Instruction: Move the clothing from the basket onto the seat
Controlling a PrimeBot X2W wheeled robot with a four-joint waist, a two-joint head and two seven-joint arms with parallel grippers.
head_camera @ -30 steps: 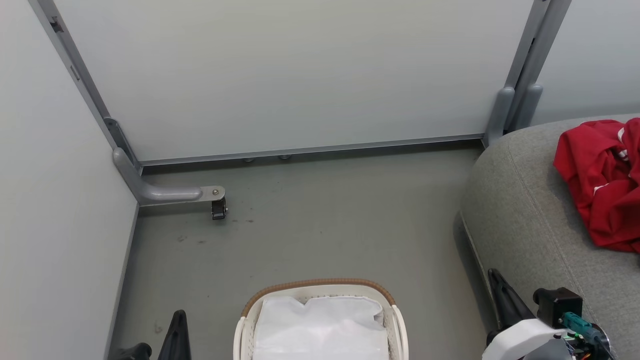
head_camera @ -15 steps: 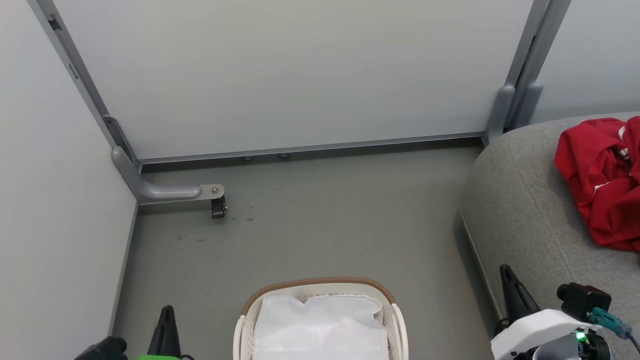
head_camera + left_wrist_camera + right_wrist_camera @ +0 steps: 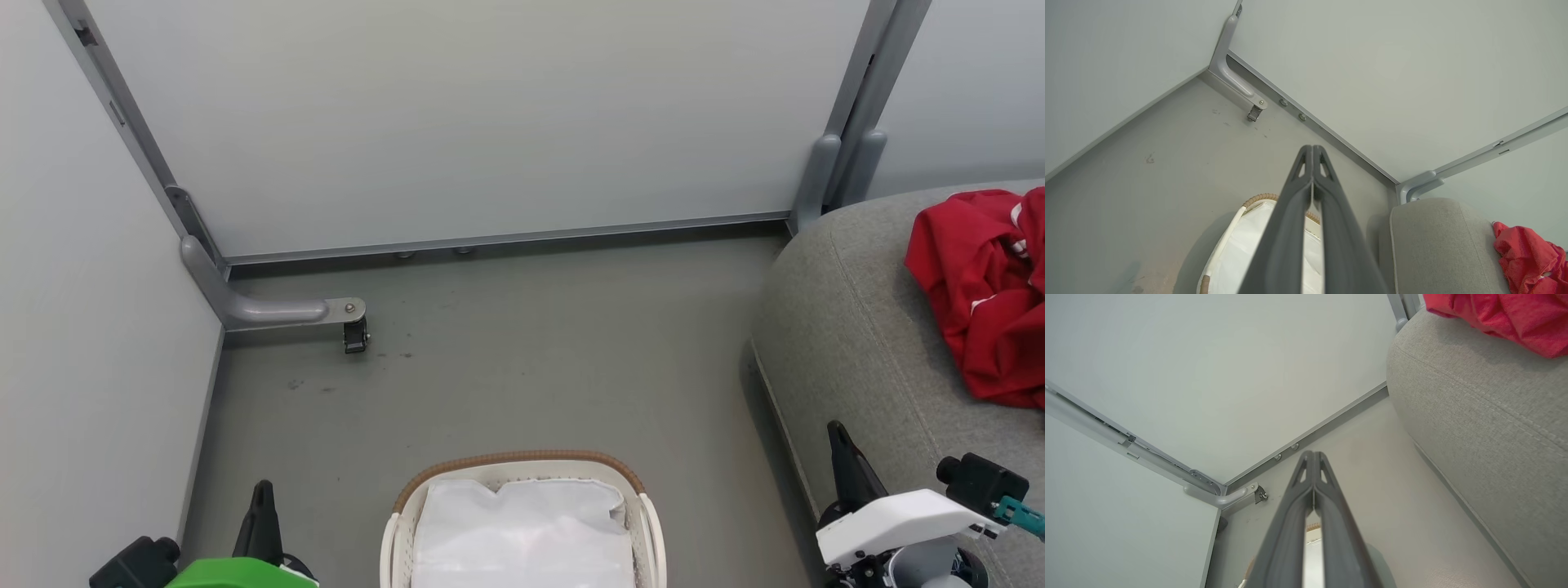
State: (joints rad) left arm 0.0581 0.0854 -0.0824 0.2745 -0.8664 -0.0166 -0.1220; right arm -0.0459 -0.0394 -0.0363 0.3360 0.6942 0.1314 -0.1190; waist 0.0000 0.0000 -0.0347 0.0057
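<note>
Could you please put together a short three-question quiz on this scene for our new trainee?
1. True or false: the right gripper holds the red clothing.
2. What shows inside the basket? A. white liner B. red jersey C. a shoe
3. Fill in: the fingers of the left gripper are ___.
Key: 1. False; it lies on the seat. 2. A. 3. Shut.

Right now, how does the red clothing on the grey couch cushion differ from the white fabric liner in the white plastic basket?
The red clothing lies crumpled on the grey fabric seat; the white fabric liner sits inside the oval white basket on the floor. The clothing is red with white trim; the liner is plain white. Both are soft cloth.
</note>
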